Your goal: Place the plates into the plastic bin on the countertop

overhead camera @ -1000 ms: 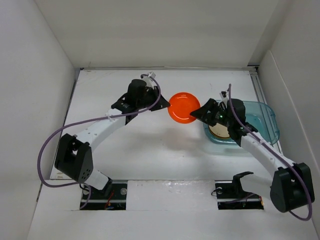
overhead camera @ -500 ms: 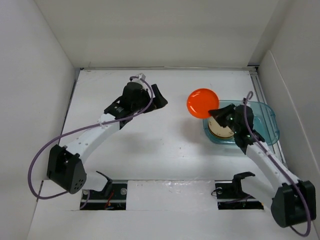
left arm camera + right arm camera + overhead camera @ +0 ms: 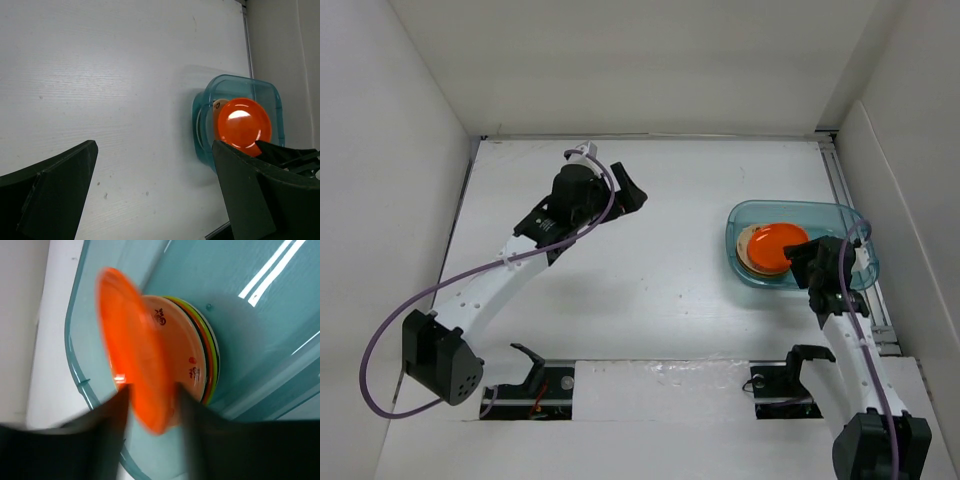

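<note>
A second ago the orange plate (image 3: 778, 245) hung over the middle of the surface (image 3: 650, 280), between the two arms. Half a second ago it was at the plastic bin's (image 3: 842, 214) 10 o'clock corner. Now it sits inside the bin's outline, at about 3 o'clock on the surface, directly above the stack (image 3: 202, 357) already there. The right pincer (image 3: 807, 262) is opening to let it go. The right wrist view, though blurred, shows the plate tilted on edge between the two dark fingers, leaning over a cream plate (image 3: 175, 347) with red marks that tops the pile, with green, black and orange rims showing beneath. The left pincer (image 3: 630, 192) has pulled back toward 11 o'clock and stands spread wide with nothing in it — its part in the hand-over looks finished. For the task, the carry is done and the release is under way. I judge the plate needs watching as the fingers part, since letting go at this tilt could send it sliding off the glossy stack against the bin wall.
</note>
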You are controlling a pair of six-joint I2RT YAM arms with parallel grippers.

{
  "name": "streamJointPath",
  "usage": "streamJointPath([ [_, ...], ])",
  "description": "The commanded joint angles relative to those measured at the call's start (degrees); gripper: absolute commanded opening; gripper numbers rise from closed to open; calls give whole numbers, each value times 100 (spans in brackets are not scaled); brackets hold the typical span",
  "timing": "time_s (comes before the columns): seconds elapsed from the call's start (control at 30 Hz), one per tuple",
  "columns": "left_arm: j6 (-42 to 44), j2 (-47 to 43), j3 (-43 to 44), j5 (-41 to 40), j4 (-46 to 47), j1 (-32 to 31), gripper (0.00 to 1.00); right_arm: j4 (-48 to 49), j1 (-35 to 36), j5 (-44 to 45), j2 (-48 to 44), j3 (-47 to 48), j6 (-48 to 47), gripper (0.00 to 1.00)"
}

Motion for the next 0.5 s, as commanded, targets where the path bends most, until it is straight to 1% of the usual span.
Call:
streamJointPath([
  [0.0,-22,-106,-40,0,60,11,100,128,-70,-328,52,8,-270,61],
  [0.03,-22,-167,-40,-52,-1,11,100,128,-70,-390,-44,60,-271,69],
  [0.07,-22,-167,-40,-53,-1,11,100,6,-70,-391,-123,148,-271,73],
  [0.1,-22,-237,-40,-53,-1,11,100,-82,-70,-452,-324,219,-323,85],
  [0.13,-22,-238,-40,-53,-53,11,100,-213,-70,-504,-448,315,-324,94],
  [0.17,-22,-238,-40,-53,-54,11,100,-441,-70,-583,-571,507,-419,100],
  [0.2,-22,-298,-40,-53,-115,11,100,-530,-70,-584,-825,596,-420,100],
  [0.33,-22,-413,13,-53,-308,11,100,-1224,-70,-523,-1292,1185,-623,100],
  [0.43,39,-624,13,-184,-475,11,100,-1734,-70,-461,-1293,1659,-780,100],
  [0.47,40,-755,65,-332,-624,11,100,-1822,-70,-565,-1354,1774,-859,100],
])
